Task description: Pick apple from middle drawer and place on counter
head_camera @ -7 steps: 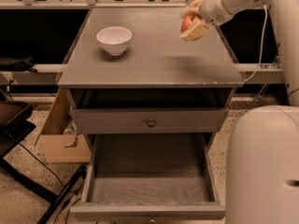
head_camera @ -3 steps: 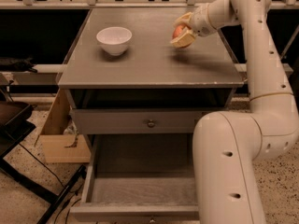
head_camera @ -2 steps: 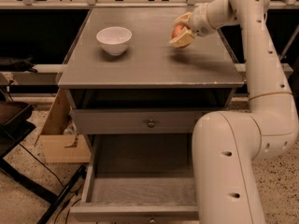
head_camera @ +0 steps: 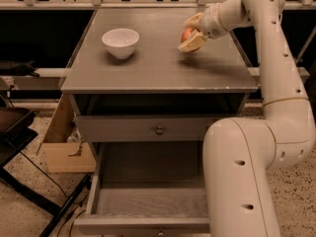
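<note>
My gripper [head_camera: 190, 33] is at the right side of the grey counter [head_camera: 153, 65], low over its surface. It is opening around the small red apple [head_camera: 187, 34], which shows between the pale fingers [head_camera: 192, 42]. I cannot tell whether the apple touches the counter. Below, the middle drawer [head_camera: 148, 201] is pulled out, with a pale wood-grain floor and nothing in it. My white arm reaches up from the lower right and covers the drawer's right side.
A white bowl [head_camera: 120, 42] stands on the counter's left half. A shut drawer front with a round knob [head_camera: 159, 130] sits under the counter. A cardboard box [head_camera: 61, 142] stands on the floor at the left, with dark frame legs [head_camera: 29, 191] beside it.
My gripper with the apple has moved left and down over the counter since the earliest frame. Over the last second it has held nearly still.
</note>
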`<state>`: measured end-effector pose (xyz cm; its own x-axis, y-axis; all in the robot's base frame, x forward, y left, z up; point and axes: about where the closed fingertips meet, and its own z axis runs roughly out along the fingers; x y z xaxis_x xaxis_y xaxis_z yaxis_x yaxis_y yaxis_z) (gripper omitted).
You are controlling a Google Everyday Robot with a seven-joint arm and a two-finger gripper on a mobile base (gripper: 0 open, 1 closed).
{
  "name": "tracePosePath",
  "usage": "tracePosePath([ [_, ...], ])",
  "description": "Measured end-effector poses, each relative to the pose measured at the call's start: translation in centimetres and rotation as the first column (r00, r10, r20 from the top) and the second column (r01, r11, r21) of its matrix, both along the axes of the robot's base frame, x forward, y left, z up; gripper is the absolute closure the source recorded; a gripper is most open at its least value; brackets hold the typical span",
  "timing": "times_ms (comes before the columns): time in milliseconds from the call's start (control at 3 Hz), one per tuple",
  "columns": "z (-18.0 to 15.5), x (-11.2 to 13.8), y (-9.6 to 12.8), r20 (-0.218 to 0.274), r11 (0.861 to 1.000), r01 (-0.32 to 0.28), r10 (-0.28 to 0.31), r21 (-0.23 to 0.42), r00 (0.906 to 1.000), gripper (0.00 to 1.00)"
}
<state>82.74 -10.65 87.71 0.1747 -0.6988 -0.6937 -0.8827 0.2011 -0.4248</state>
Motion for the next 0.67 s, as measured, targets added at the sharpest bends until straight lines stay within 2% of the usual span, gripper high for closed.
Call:
tracePosePath([
  [333, 0.0, 0.0, 0.0, 0.000, 1.000, 0.000, 0.000, 0.000, 1.0000, 0.00],
  [667, 1.2, -0.3, 0.0, 0.025, 1.000, -0.012, 0.012, 0.008, 0.9996, 0.00],
])
